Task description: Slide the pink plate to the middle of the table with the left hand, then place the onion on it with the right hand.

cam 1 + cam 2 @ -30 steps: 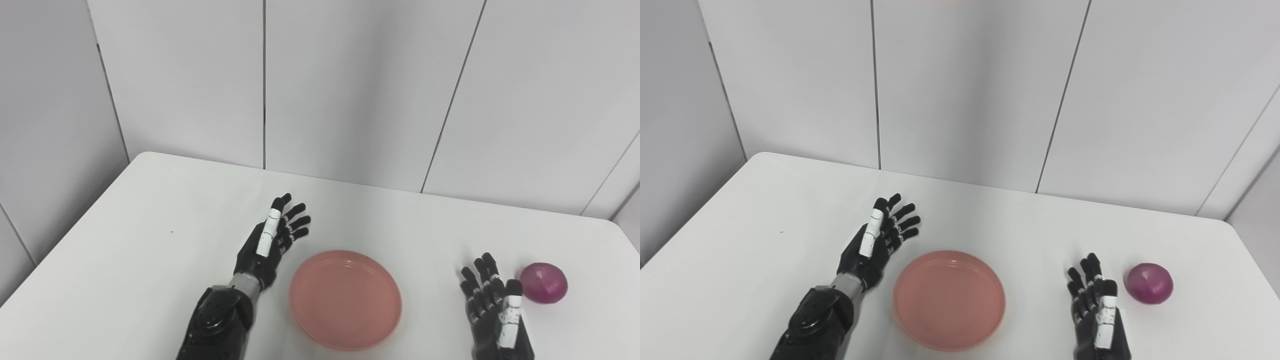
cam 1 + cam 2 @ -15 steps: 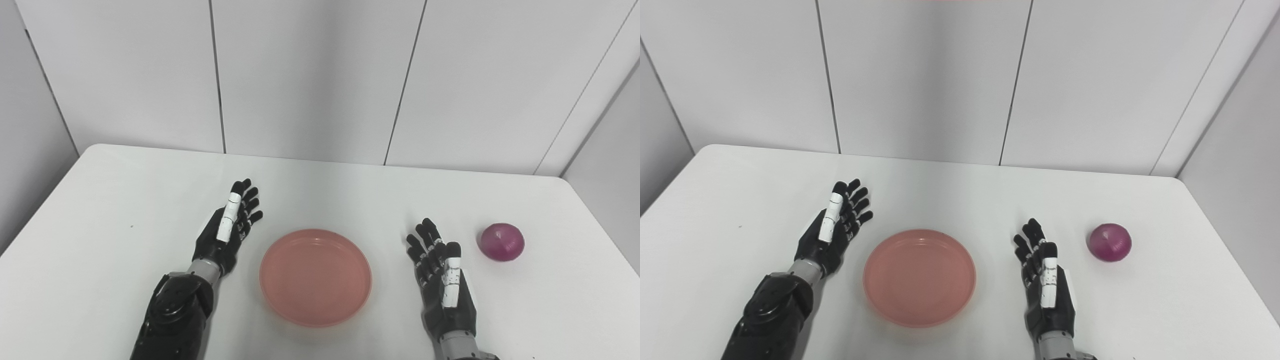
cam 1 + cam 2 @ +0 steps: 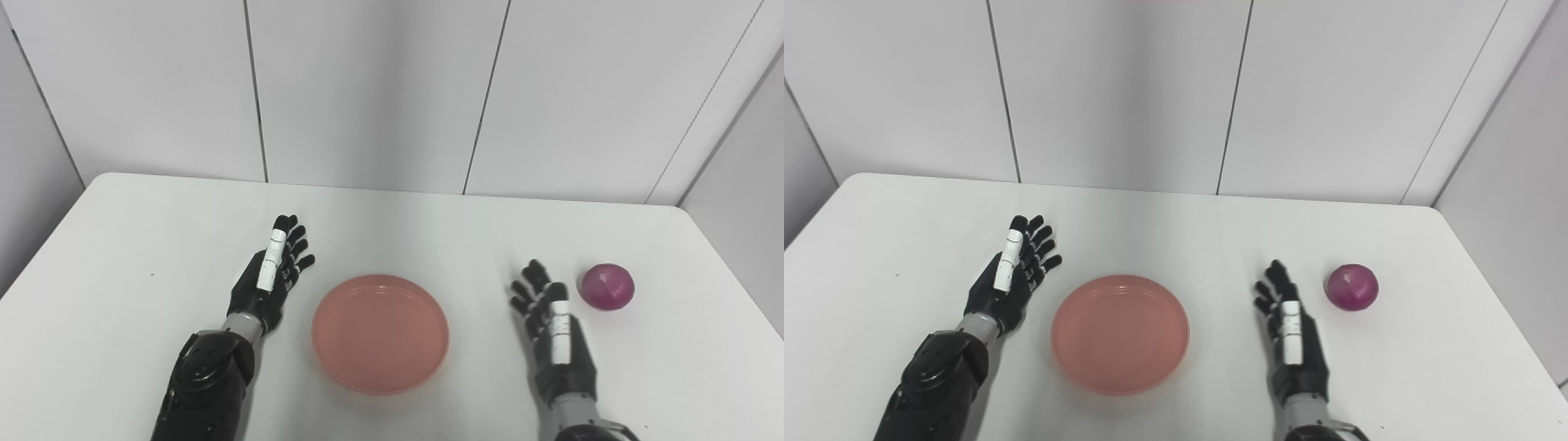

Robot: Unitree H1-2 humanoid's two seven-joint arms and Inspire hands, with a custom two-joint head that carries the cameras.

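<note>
Since a second ago: mostly the head camera swung, so the whole picture shifted. Relative to the plate, the right hand has pushed forward and a bit toward the onion. Plate and onion look like they stayed put.
Left hand [image 3: 269, 278]: left of centre, fingers spread and released, holding nothing. It sits just beside the plate's left rim, not touching it as far as I can see.
Pink plate [image 3: 380, 332]: lower centre of the frame, flat on the white table [image 3: 153, 245], empty. Looks pretty much mid-table already, so I'd say the slide part is done.
Right hand [image 3: 554, 331]: lower right, also open with fingers apart, nothing in it. Fingertips aim up and slightly left, not toward the onion, with a gap between them.
Onion [image 3: 607, 286]: right side of the frame, near the table's right edge, well apart from the plate.
Onion orientation: it's nearly round, so no real long axis. A pale spot on top may be the stem or root end facing up, can't tell which.
What's left: grabbing the onion and dropping it on the plate, so roughly halfway I reckon.
</note>
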